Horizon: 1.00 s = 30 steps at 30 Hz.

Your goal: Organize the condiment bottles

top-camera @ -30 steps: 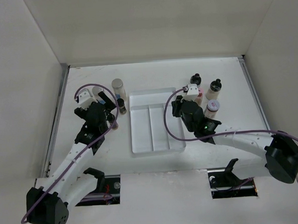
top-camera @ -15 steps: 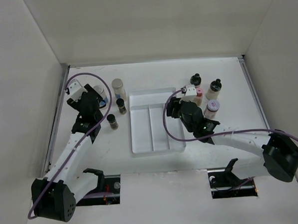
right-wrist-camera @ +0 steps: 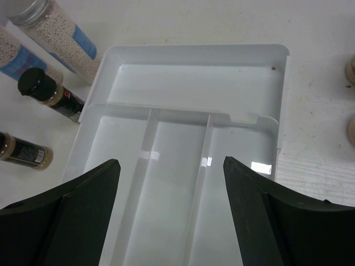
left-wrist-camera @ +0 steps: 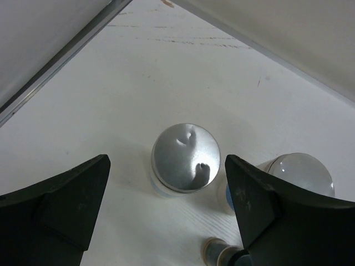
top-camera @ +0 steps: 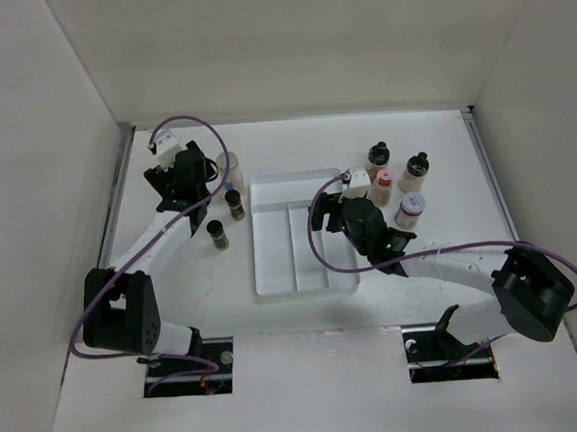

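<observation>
My left gripper hangs open above a silver-capped jar, not touching it. A second pale jar stands just right of it, partly behind my right finger. From above, the left gripper hides the first jar beside the tall jar. Two small dark bottles stand nearby. My right gripper is open and empty over the white tray. Black-capped bottles, a pink-capped one and a wide jar stand right of the right gripper.
The tray has four compartments and holds nothing. White walls close in the table on the left, back and right. The left wall's metal edge runs close to the left gripper.
My left gripper has left the small dark bottle and moved back toward the far-left jars. The right gripper has opened and shifted left over the tray, leaving the pink-capped bottle standing free.
</observation>
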{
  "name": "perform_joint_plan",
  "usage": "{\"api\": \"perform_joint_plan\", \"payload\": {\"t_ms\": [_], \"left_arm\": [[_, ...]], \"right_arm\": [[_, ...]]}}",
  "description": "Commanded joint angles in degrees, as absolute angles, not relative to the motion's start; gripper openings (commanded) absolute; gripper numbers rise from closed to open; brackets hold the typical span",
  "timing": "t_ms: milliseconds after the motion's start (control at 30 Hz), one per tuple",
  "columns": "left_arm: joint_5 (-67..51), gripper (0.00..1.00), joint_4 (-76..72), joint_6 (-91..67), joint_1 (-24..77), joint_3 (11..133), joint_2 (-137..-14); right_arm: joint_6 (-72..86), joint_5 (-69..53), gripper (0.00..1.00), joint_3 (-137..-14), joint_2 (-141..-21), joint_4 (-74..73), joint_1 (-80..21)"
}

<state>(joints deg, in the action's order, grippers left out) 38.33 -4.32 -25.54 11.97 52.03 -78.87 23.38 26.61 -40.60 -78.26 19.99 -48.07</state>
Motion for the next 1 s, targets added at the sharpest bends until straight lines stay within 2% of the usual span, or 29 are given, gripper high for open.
{"api": "perform_joint_plan", "payload": {"t_ms": [0,400,600,633,733,967], "left_arm": [[38.49,0.85,-6.95,-24.17,11.12,56.42,-81.73],[37.97,0.8,-7.38,-23.2,10.41,62.13,-92.02],[37.79,0.68,-8.43,-23.64,10.5,60.03,-91.94],[37.79,0.62,-8.52,-23.64,10.5,59.51,-91.59],[39.02,0.45,-10.01,-24.08,10.24,56.88,-87.64],[46.22,0.41,-16.77,-21.36,14.8,53.18,-70.86]], "right_arm": [[23.29,24.96,0.83,-40.7,-77.35,24.52,-48.38],[23.2,23.99,0.86,-40.17,-76.91,25.4,-48.38],[23.38,23.91,0.87,-39.9,-76.64,25.48,-48.03],[23.55,23.91,0.87,-39.82,-76.73,25.58,-47.86],[23.55,23.91,0.87,-40.08,-77.26,25.23,-47.94],[23.38,23.73,0.87,-39.46,-76.12,26.19,-47.85]]}}
